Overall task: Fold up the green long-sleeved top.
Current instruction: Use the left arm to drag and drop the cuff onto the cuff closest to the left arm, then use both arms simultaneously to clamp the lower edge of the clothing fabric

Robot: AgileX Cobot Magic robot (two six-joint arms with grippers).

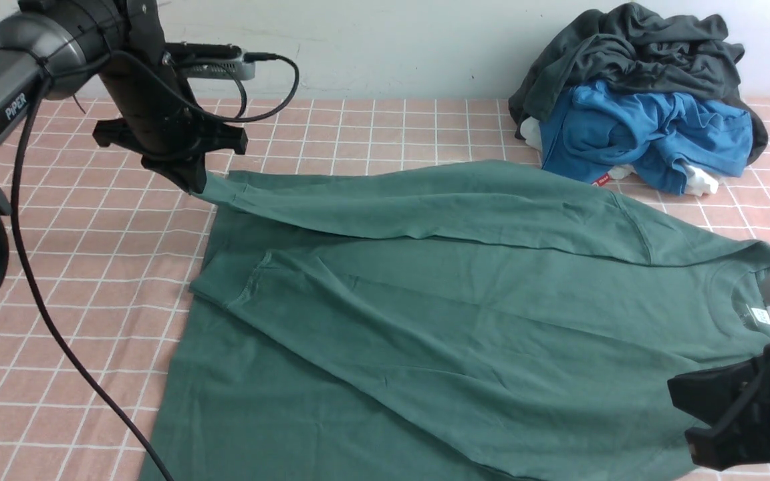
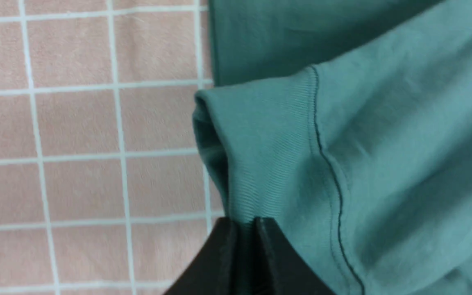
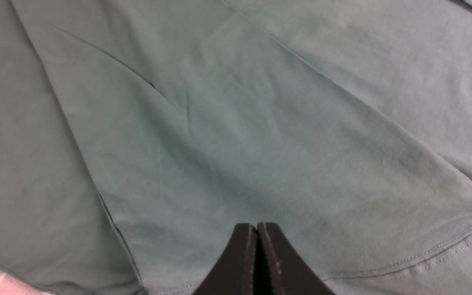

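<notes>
On the tabletop (image 1: 77, 280), middle through near edge, the green long-sleeved top (image 1: 425, 314) lies spread, collar toward the right edge. Left gripper (image 1: 192, 182) is clenched on the far sleeve's ribbed cuff (image 2: 260, 155). Right gripper (image 3: 256, 250) has its jaws pressed together, gripping nothing, over the top's fabric.

left arm (image 1: 4, 100): stretched forward on the far left side, wrist tipped down
left hand (image 2: 245, 229): fingers pinched on cuff of green top (image 2: 383, 143)
right wrist (image 1: 746, 407): low, near right edge
right hand (image 3: 256, 233): fingers pressed together
</notes>
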